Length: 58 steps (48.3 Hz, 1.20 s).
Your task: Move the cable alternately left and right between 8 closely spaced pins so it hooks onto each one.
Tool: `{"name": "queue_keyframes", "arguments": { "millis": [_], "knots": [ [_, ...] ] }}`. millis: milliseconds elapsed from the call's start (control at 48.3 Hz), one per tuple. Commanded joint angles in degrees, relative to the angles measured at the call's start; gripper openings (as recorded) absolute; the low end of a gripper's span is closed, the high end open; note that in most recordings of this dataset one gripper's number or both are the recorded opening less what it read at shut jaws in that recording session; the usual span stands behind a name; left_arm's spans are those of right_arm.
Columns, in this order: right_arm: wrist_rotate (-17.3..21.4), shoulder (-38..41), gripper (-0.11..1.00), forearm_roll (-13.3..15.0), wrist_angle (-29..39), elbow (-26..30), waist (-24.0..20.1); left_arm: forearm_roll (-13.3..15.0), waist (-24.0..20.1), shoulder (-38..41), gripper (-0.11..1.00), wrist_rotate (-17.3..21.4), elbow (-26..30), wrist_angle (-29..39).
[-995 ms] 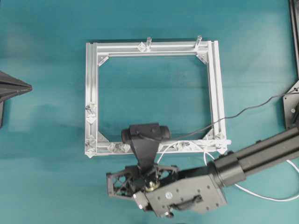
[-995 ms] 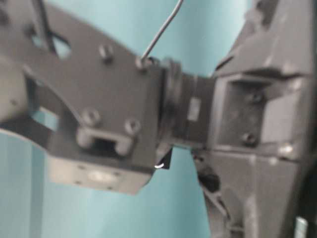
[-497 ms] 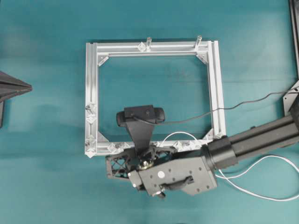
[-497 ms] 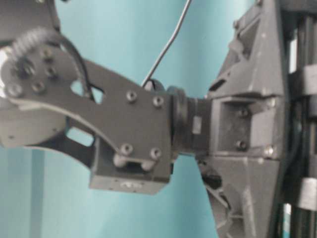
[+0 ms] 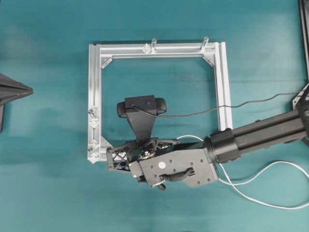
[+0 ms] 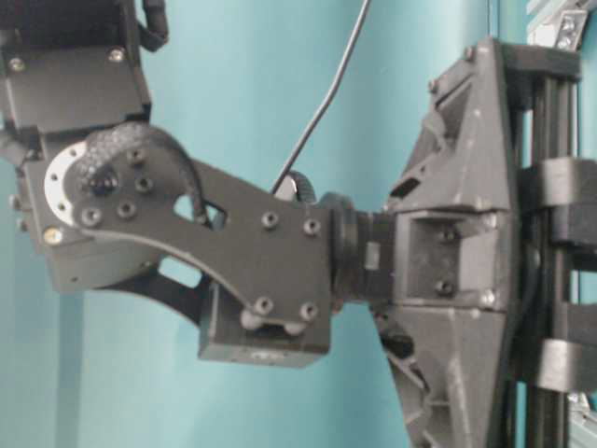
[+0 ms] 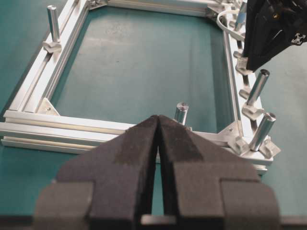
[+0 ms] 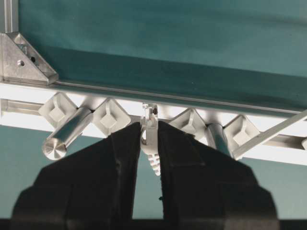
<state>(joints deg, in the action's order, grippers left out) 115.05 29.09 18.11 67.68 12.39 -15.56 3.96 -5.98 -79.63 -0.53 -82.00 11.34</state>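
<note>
The white plug [image 8: 149,130] of the cable sits between my right gripper's [image 8: 149,125] black fingers, which are shut on it right at the near frame rail. Diamond-based pins [image 8: 111,116] stand in pairs on either side of the plug, another pair [image 8: 190,122] to its right. From overhead, my right gripper [image 5: 142,153] hangs over the bottom rail and hides most pins. A white loop of cable [image 5: 190,137] shows beside the wrist. My left gripper [image 7: 158,118] is shut and empty, parked off the frame's left side [image 5: 30,90].
The silver frame [image 5: 94,96] lies mid-table with two upright posts [image 5: 154,43] on its far rail. A thin black wire [image 5: 251,103] crosses the right rail. In the table-level view the right arm's wrist [image 6: 280,271] blocks nearly everything.
My right arm has swung up and left, from below the frame onto its bottom rail, carrying the plug. The cable's slack trails farther right. The left gripper has stayed put.
</note>
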Motion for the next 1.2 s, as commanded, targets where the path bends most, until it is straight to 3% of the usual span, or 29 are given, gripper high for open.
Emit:
{"name": "queue_keyframes", "arguments": {
  "millis": [0, 1181],
  "knots": [
    [-0.2, -1.4, 0.13, 0.4, -0.7, 0.4, 0.2, -0.3, -0.1, 0.4, 0.0, -0.3, 0.7, -0.3],
    [-0.2, -1.4, 0.13, 0.7, -2.6, 0.3, 0.6, -0.3, -0.1, 0.4, 0.0, -0.3, 0.7, -0.3]
  ]
}}
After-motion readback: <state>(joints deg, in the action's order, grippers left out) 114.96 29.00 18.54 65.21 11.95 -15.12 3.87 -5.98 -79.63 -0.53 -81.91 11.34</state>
